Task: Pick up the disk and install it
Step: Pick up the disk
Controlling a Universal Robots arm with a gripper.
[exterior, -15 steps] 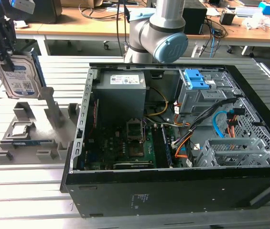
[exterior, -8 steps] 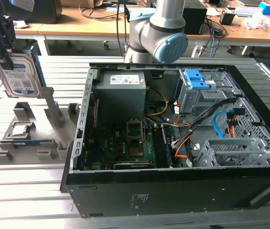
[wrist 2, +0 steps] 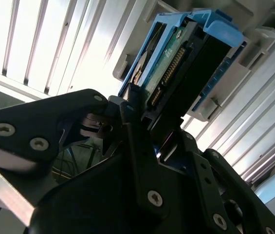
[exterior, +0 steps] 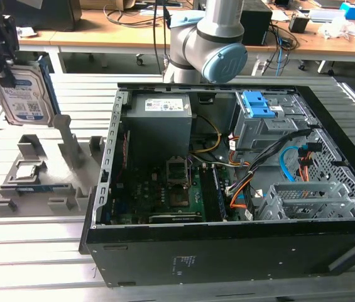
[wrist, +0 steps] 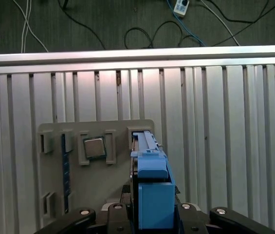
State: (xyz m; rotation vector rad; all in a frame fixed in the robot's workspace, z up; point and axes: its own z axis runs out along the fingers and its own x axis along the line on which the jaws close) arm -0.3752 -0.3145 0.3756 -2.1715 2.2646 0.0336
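— So where does the disk (exterior: 23,97) sit against the fingers (wrist 2: 135,141)?
— Between them. The gripper (exterior: 7,72) is clamped on one short end. In the exterior view the disk hangs below it, slightly tilted, label facing the camera. In the second wrist view the connector edge and the blue side rails stick out past the black fingers.
— And the count?
— One disk. One grey fixture (exterior: 45,189) holding one processor chip (wrist: 94,147) in its pocket and one memory module (wrist: 65,165) in the slot beside it. One open computer case (exterior: 227,251).
— Room around it?
— The disk hangs above the fixture, over its end slot in the first wrist view. I cannot tell whether its lower corner is clear of the fixture's upright post. It is at the exterior view's left, near the edge of the slatted table (exterior: 32,251). The case is well apart, toward the exterior view's right. The grey drive cage (exterior: 259,129) with the blue latch (exterior: 259,104) is at the case's far side.
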